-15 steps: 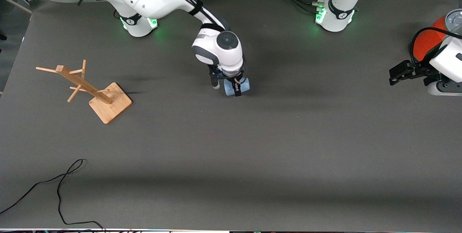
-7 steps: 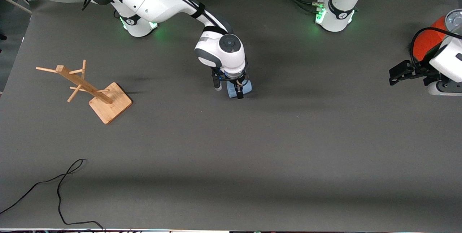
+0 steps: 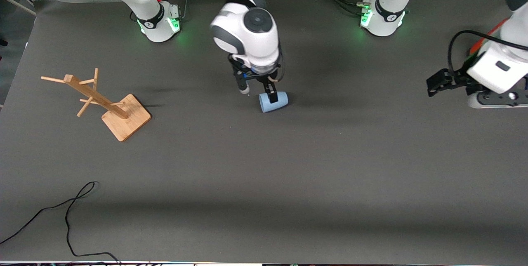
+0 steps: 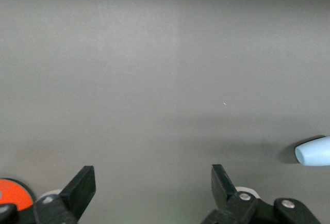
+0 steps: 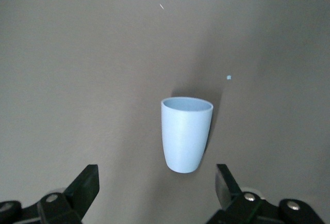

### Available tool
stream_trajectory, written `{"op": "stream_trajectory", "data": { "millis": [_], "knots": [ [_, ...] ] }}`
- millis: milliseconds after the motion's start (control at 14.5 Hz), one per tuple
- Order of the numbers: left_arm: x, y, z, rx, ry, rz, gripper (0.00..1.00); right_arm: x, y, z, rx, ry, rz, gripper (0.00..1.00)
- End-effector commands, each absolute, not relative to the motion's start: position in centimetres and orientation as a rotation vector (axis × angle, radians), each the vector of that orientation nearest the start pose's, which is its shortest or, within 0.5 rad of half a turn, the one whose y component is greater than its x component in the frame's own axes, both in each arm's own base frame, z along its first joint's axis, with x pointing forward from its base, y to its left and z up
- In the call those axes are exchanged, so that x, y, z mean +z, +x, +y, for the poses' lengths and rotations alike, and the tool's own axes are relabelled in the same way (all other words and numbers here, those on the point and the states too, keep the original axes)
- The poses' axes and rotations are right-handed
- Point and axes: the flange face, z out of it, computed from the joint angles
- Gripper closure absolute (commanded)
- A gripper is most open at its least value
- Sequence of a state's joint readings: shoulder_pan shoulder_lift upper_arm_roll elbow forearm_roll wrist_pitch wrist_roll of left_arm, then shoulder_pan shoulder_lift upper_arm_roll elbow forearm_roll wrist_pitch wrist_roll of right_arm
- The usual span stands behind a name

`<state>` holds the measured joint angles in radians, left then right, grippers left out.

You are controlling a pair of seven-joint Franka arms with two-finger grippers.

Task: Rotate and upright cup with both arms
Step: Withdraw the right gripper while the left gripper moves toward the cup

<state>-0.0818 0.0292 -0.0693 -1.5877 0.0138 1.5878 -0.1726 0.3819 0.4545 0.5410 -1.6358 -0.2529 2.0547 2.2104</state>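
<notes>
The pale-blue cup (image 3: 275, 102) lies on its side on the grey table, midway between the two arms' ends. My right gripper (image 3: 258, 94) hangs well above it, open and empty, and one fingertip (image 3: 271, 94) overlaps the cup in the front view. In the right wrist view the cup (image 5: 185, 133) lies past the spread fingers of the right gripper (image 5: 154, 189), mouth pointing away from them. My left gripper (image 3: 434, 85) hovers open over the left arm's end of the table. In the left wrist view, only an end of the cup (image 4: 314, 152) shows beside the left gripper (image 4: 153, 185).
A wooden mug tree (image 3: 99, 101) stands toward the right arm's end. An orange can (image 3: 475, 48) is mostly hidden by the left arm. A black cable (image 3: 70, 212) trails along the table edge nearest the front camera.
My right gripper has opened, let go of the cup and risen above it. The left arm has swung a little toward the table's middle.
</notes>
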Motion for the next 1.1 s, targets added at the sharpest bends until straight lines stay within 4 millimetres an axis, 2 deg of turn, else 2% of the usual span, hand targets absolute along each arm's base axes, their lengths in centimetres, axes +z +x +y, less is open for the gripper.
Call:
{"op": "stream_trajectory", "data": {
  "millis": [0, 138, 275, 413, 482, 619, 826, 1032],
  "knots": [
    [60.5, 54.9, -10.3, 0.052, -3.108, -0.094, 0.0, 44.7, 47.2, 43.9, -0.036, -2.691, 1.605, 0.0],
    [60.1, 54.4, -12.8, 0.065, -3.101, -0.125, 0.0, 49.3, 49.8, 38.5, 0.018, -2.729, 1.432, 0.0],
    [59.8, 53.9, -14.9, 0.066, -3.096, -0.163, 0.0, 54.1, 52.8, 30.1, 0.106, -2.691, 1.28, 0.0],
    [59.1, 53.1, -18.7, 0.058, -3.069, -0.193, 0.0, 56.4, 53.9, 24.1, 0.126, -2.73, 1.161, 0.0],
    [58.2, 52.8, -21.2, 0.057, -3.048, -0.218, 0.0, 57.5, 54.0, 21.5, 0.107, -2.761, 1.088, 0.0],
    [56.4, 51.2, -27.4, 0.023, -2.982, -0.287, 0.0, 59.2, 54.1, 16.4, 0.089, -2.84, 0.884, 0.0],
    [53.8, 49.2, -35.8, -0.017, -2.917, -0.363, 0.0, 61.2, 53.3, 9.9, -0.009, -2.963, 0.576, 0.0],
    [49.8, 47.5, -45.0, -0.099, -2.856, -0.435, 0.0, 62.0, 52.1, 6.2, -0.054, -3.053, 0.38, 0.0]
  ]
}}
